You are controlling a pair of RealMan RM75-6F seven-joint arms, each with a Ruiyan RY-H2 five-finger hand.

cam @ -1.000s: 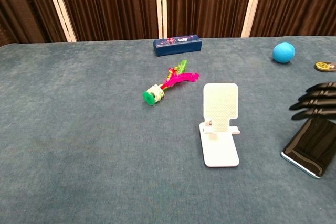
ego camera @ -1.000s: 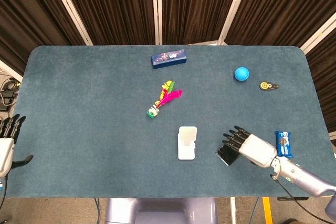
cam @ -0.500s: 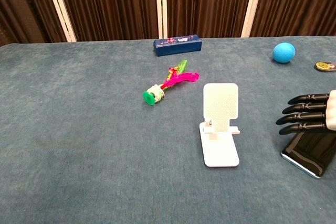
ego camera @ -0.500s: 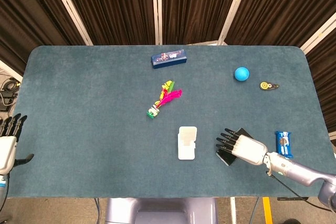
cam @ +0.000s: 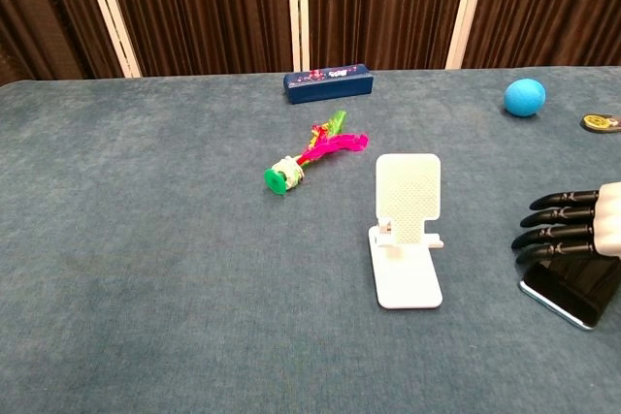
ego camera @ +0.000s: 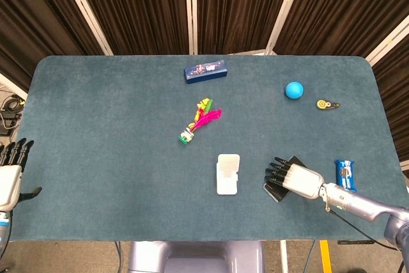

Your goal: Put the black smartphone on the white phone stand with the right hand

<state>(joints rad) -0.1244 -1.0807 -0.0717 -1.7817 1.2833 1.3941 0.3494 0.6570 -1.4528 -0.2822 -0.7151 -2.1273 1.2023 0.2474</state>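
The black smartphone [ego camera: 275,192] [cam: 572,292] lies flat on the blue table, right of the white phone stand [ego camera: 227,173] [cam: 407,229]. My right hand [ego camera: 294,178] [cam: 580,224] lies low over the phone with its fingers stretched out toward the stand, covering most of it; only the phone's near corner and far tip show. Whether the hand touches the phone I cannot tell. The stand is upright and bare. My left hand [ego camera: 10,171] hovers above the table's far left edge, fingers apart, holding nothing.
A feathered shuttlecock [ego camera: 199,121] lies behind the stand, a dark blue box [ego camera: 205,71] farther back. A blue ball [ego camera: 293,89] and a small yellow-black disc [ego camera: 326,104] sit at the back right. A blue snack packet [ego camera: 345,174] lies just right of my right hand.
My right hand has sunk lower onto the phone. The phone, the stand and the left hand have not moved.
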